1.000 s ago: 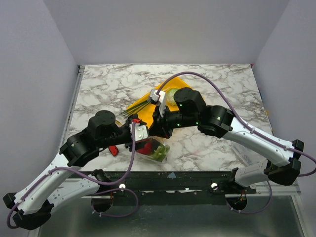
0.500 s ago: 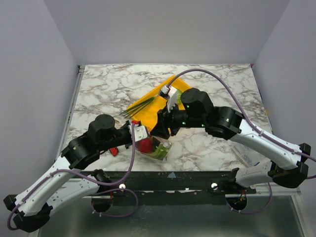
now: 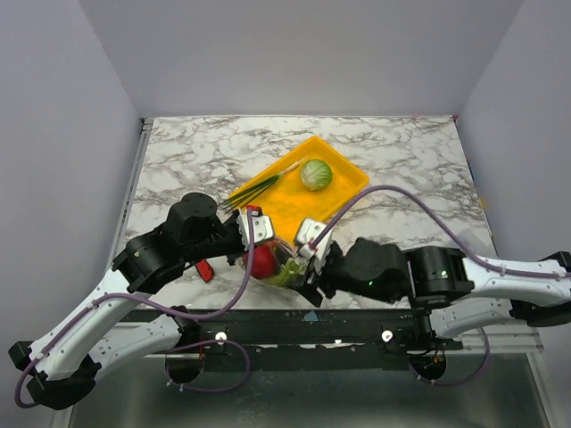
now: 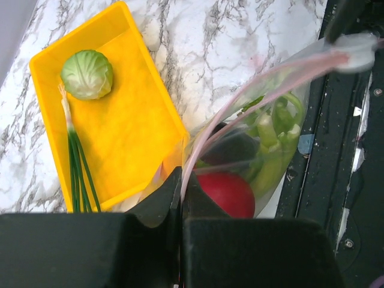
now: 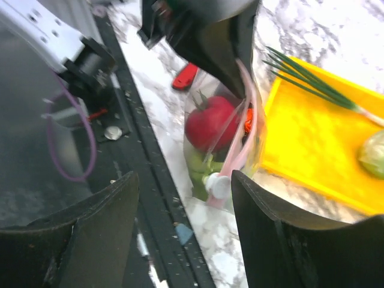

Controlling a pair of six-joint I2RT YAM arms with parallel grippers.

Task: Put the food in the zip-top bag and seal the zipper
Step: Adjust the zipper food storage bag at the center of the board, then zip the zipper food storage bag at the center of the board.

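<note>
The zipper [image 4: 270, 72] is being pinched by the left tool [image 4: 180, 201], its slider [image 5: 219, 186] lying just ahead of the wide right tool [image 5: 183, 180].

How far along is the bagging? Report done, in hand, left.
Done: tomato and some greens sit in the zip-top bag. In hand: left gripper is shut on the zipper edge; right gripper is open near the slider. Left: cabbage and green onions lie in the yellow tray; the zipper looks unsealed.

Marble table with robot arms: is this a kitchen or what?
Likely a robot lab booth, not a kitchen: grey walls box in the marble table, the left arm and right arm stand at its edge, cables trailing.
</note>
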